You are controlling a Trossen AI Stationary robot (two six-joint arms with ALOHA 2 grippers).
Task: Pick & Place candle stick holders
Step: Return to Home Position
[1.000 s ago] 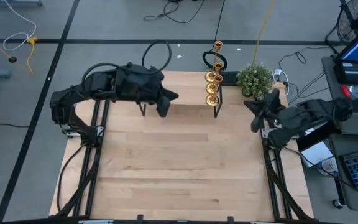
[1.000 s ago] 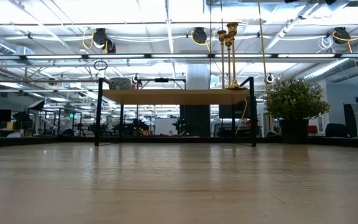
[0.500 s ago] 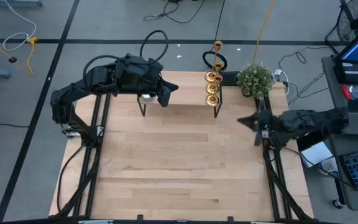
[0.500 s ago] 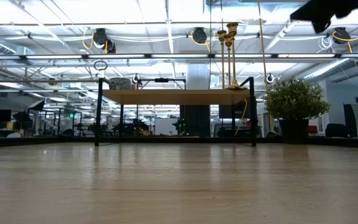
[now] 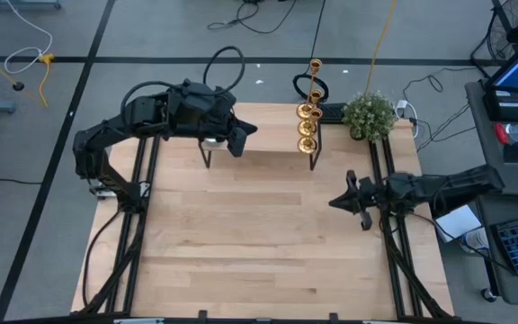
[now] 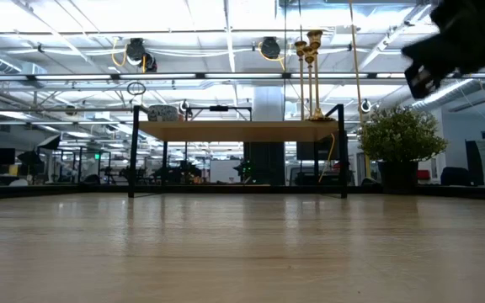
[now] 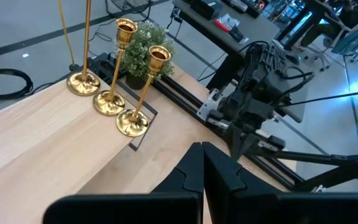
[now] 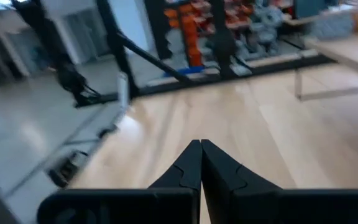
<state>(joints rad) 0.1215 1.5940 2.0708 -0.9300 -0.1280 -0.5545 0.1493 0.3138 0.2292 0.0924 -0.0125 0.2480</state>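
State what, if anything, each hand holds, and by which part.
Nothing is held. The left hand, above the shelf, and the right hand, over the table's right side, are both shut and empty. The candle stick holders stand on the shelf.

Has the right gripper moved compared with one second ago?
Yes. In the high view the right gripper has moved away from the potted plant, down the picture and a little to its left.
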